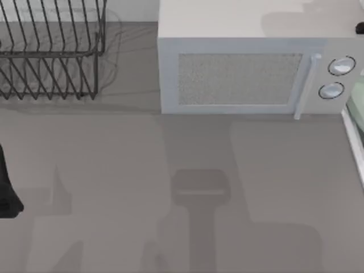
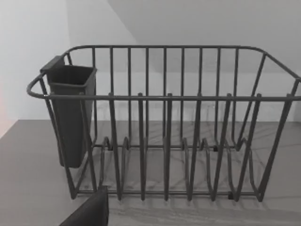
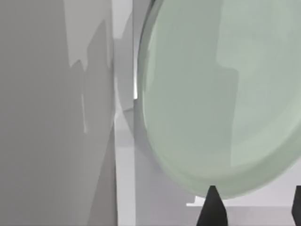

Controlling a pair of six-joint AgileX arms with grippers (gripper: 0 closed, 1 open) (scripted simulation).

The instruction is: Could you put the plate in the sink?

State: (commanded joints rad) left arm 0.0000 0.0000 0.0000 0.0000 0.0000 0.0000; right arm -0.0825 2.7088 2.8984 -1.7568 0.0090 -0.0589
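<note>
**Plate at the sink on the surface's right edge, right tool at its rim**

The plate [image 3: 216, 94] fills most of the right wrist view, a glossy pale mint-green disc seen close and at a slant, its raised rim curving down toward the camera. Two dark fingertips [image 3: 212, 207] of the right tool [image 3: 256, 207] rise at either side of the plate's near rim, well apart from each other. The tips reach the rim's edge, but whether they press on it or merely stand beside it cannot be told, so I cannot say if this tool is gripping the plate or spread around it.

In the top view a sliver of the same pale green [image 1: 358, 99] shows at the far right edge, just beside the microwave [image 1: 244, 74] and its two round knobs. The sink [image 1: 354, 142] shows there as a thin, straight white rim running down the right edge, and the green lies on the sink's side of that rim. In the right wrist view a white edge [image 3: 124, 155] runs beside the plate, between it and the grey surface [image 3: 51, 117].

The left arm [image 1: 7, 187] sits parked at the top view's left edge, low over the surface. Its wrist camera looks level at the dark wire dish rack [image 2: 164, 127], which has a dark cutlery cup [image 2: 70, 113] hung on one end; a dark corner of the left tool [image 2: 89, 212] shows, and its state cannot be told.
</note>
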